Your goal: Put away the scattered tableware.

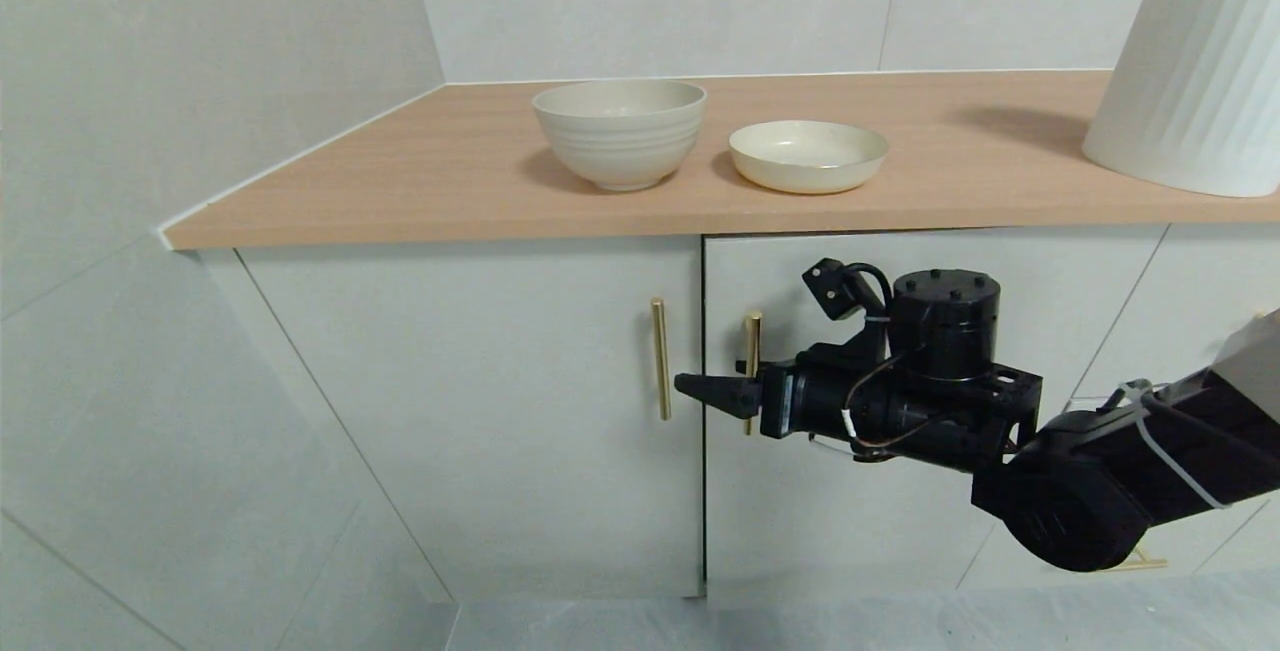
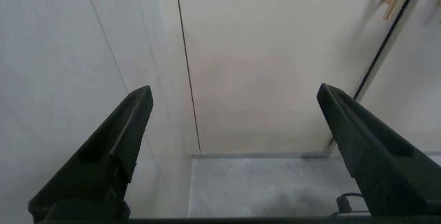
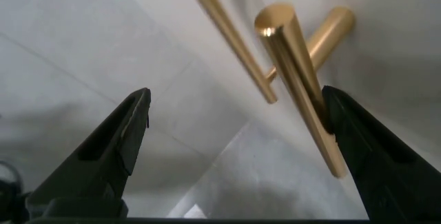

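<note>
At the cabinet doors point(image 1: 480, 411), the right end effector point(image 3: 236, 100) gapes empty, handle point(image 3: 300, 86) just inside one jaw. Bowl point(image 1: 620, 134) and dish point(image 1: 808, 155) sit on the tabletop point(image 1: 450, 181), eleven and one o'clock from it. Likely opening a door; next, pull with jaws still open.

Soft, even light fills the scene, bright on the pale walls point(image 1: 200, 81) and cabinet doors point(image 1: 470, 411). It comes from above and to the right: the bowl point(image 1: 620, 131), the shallow plate point(image 1: 808, 155) and the white ribbed vessel point(image 1: 1190, 61) each throw a faint, soft-edged shadow leftward on the wooden countertop point(image 1: 450, 181). Its near edge shades a thin band along the doors. In the right wrist view the brass handle point(image 3: 296, 79) carries bright streaks of glare.
</note>
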`<state>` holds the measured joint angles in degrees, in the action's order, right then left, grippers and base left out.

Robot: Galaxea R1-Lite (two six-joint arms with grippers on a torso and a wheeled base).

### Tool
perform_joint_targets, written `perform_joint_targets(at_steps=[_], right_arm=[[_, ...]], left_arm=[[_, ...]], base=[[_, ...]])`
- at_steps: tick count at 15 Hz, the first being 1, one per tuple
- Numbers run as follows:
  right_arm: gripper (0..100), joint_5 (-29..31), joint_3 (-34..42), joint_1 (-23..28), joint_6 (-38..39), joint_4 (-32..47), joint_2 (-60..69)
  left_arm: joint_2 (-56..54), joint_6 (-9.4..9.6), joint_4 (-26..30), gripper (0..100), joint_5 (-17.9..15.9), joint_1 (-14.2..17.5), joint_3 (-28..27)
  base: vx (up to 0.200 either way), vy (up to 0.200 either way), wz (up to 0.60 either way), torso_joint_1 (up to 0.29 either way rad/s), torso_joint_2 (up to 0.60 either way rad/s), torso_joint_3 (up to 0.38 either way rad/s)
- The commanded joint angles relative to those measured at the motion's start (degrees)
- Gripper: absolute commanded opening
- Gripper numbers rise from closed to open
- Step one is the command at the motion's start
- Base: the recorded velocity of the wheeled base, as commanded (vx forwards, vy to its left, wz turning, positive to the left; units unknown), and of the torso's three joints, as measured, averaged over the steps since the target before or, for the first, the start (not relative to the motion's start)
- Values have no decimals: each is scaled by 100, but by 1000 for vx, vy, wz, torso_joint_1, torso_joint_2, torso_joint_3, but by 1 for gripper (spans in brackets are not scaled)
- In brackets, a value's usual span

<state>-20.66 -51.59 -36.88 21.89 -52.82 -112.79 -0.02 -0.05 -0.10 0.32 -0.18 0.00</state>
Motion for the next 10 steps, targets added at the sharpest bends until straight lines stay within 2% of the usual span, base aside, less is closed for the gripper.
perform_joint_targets(at_steps=[1,5,7,10], right_arm=[[100,-122,237,-30,17,-79,292],[100,-421,756,-48,25,-79,934],[100,-755,1134,-100,25,-79,1365],[100,-773,1652,-259,34,-88,1839]], left_arm=[[2,5,1,100,3,1,0],[2,-4,1,100,3,1,0],[2,5,-8,100,3,1,0],[2,5,1,100,3,1,0]], base=[[0,0,0,0,0,0],[0,0,0,0,0,0],[0,0,0,0,0,0],[0,0,0,0,0,0]])
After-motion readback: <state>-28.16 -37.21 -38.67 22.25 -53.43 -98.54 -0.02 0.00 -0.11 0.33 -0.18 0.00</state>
